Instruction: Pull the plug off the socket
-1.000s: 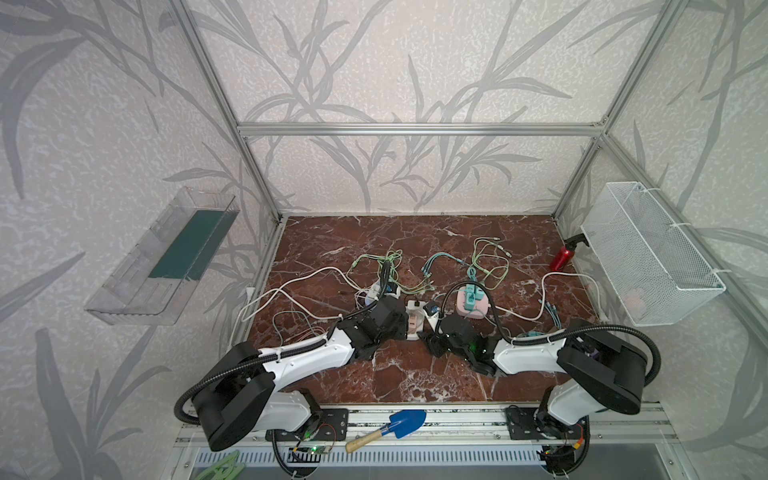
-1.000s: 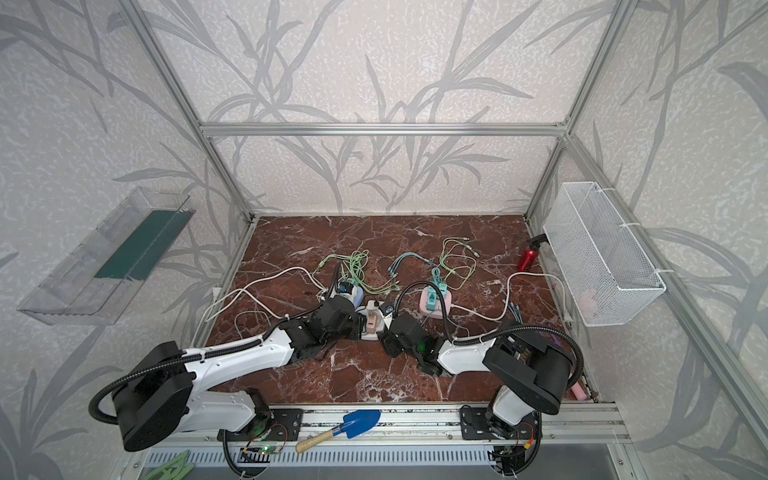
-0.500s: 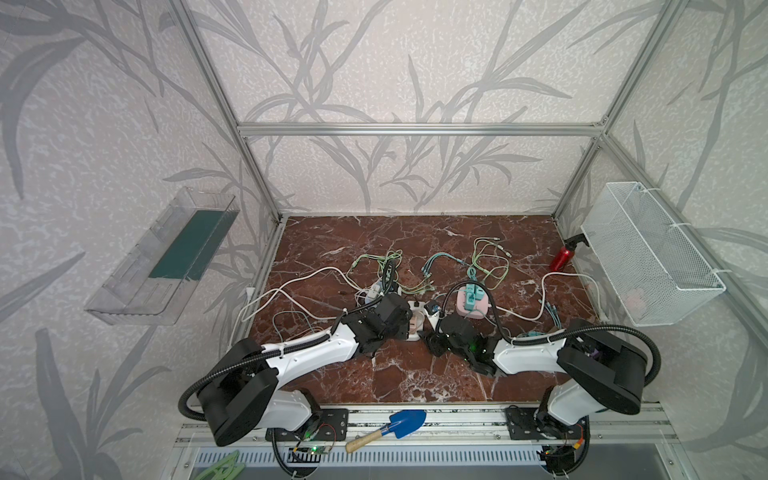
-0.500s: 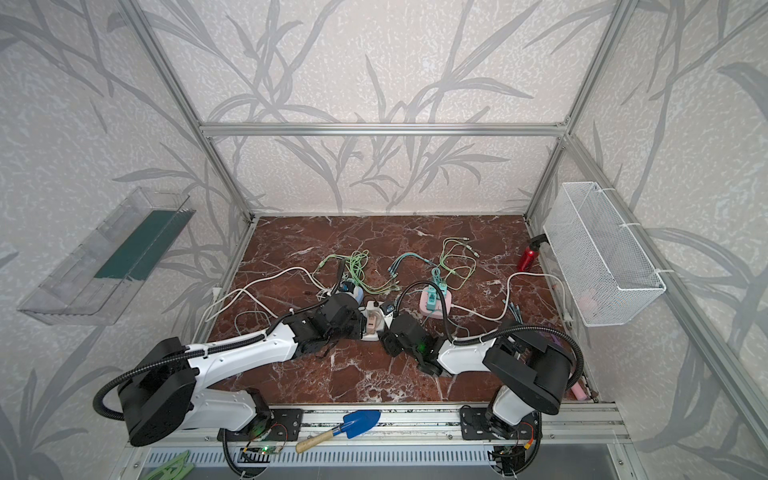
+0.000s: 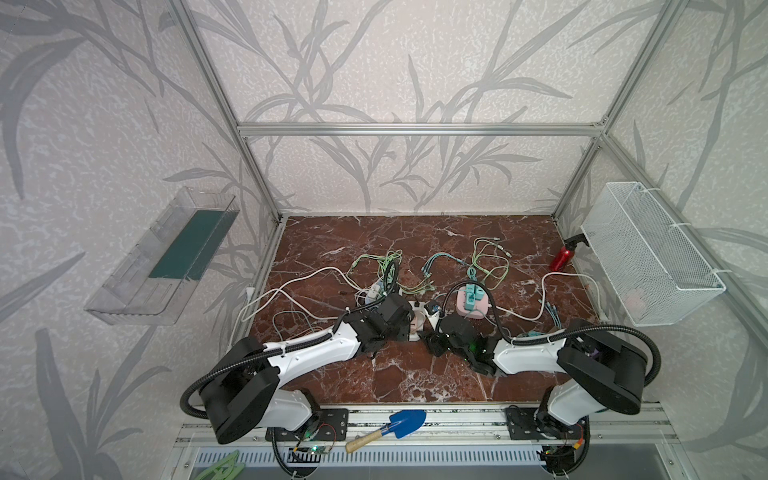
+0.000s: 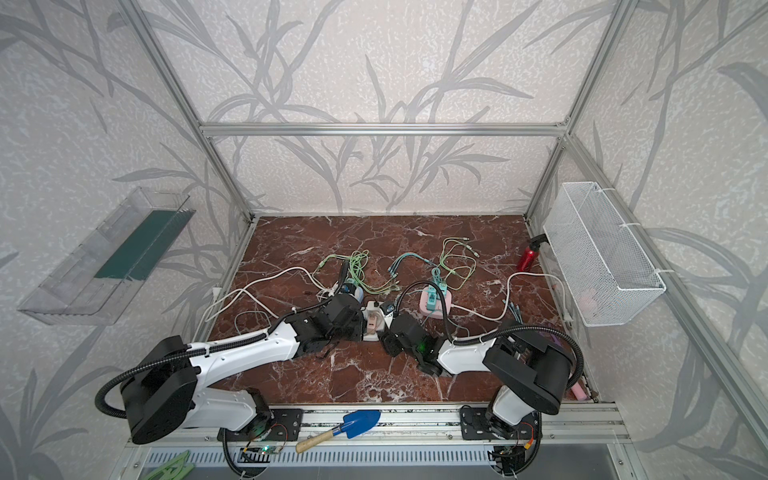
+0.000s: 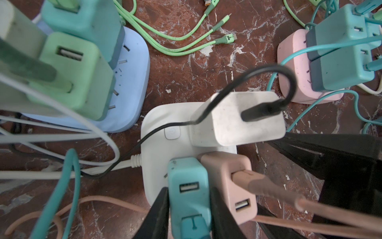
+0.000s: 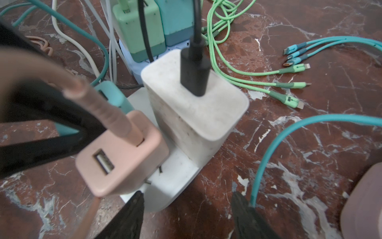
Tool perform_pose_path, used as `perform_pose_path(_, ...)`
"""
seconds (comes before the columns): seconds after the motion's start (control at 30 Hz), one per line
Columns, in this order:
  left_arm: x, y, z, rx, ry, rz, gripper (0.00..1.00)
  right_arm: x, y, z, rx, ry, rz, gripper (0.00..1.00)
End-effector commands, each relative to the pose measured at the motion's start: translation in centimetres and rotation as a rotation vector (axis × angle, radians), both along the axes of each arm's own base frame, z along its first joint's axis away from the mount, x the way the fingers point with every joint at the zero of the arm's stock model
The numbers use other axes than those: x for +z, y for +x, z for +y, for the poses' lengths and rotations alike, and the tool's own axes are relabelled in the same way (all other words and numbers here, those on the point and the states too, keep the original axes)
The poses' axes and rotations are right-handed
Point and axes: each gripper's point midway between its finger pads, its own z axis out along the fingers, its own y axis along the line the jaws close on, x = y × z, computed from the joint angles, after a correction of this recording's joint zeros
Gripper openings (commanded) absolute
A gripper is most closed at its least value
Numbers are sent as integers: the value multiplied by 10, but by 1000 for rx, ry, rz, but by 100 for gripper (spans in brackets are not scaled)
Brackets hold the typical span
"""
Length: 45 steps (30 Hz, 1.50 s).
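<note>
Gripping the teal plug (image 7: 188, 175) from both sides, my left gripper (image 7: 189, 192) is narrow and has a pad against each flank. So the grasp is made, but I judge that the pull is not. The plug stands upright on the white socket (image 7: 159, 149), tight against the pink plug (image 7: 227, 178) and near the white charger (image 7: 237, 120). My right gripper (image 8: 187, 195) holds nothing; its jaws are about half wide and straddle the socket's near end. One finger overlaps the socket's edge and the other hangs over the marble, clear of it. It looks placed to steady the socket, though I cannot tell whether it presses down or even touches. What is left, as I read it, is to brace the socket, draw the plug straight out and carry it clear of the cables. The plug's own body hides its foot, so I cannot say whether the prongs have started to lift. From my right wrist only a sliver of it shows behind the pink plug. In both top views my wrists cover most of the socket.
</note>
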Motion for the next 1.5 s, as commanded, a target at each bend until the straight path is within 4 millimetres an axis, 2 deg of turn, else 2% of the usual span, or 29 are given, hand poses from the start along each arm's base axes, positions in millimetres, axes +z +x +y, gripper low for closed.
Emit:
perform_pose_path(0.0, -2, -1, -6, -9, -1, 18, 27, 5, 6, 2, -14, 5, -8, 67)
perform_pose_path(0.13, 1, 6, -14, -28, 6, 12, 17, 4, 6, 1, -19, -5, -4, 67)
perform_pose_path(0.33, 0, 20, -20, -16, 36, -5, 9, -5, 11, -1, -38, -8, 20, 67)
perform_pose_path(0.87, 19, 25, -31, -41, -12, -36, 4, -7, 20, -7, -48, -5, 29, 66)
perform_pose_path(0.97, 23, 25, -32, -44, -26, -47, 4, -6, 18, -8, -43, -9, 33, 62)
perform_pose_path(1.27, 24, 26, -31, -39, -25, -57, 3, -1, 4, -19, -39, 53, 34, 62)
perform_pose_path(1.47, 29, 26, -27, -38, -34, -85, 2, 5, 4, -26, -66, 121, 67, 62)
